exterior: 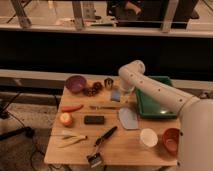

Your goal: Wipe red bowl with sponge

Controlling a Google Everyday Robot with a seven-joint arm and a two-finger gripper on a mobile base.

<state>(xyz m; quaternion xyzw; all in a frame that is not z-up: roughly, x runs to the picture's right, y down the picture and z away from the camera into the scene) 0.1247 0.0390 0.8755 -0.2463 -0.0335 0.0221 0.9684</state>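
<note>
Gripper [120,93] poised over sponge [116,95] at surface's 12 o'clock; jaws' state cannot be told. Pickup step. Bowl [171,139] at 4 o'clock; next, carry the sponge there.

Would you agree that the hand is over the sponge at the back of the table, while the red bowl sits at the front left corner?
Not quite: the camera view shows the red bowl at the front right corner, beside the white cup. The hand is indeed at the sponge, at the back.
</note>
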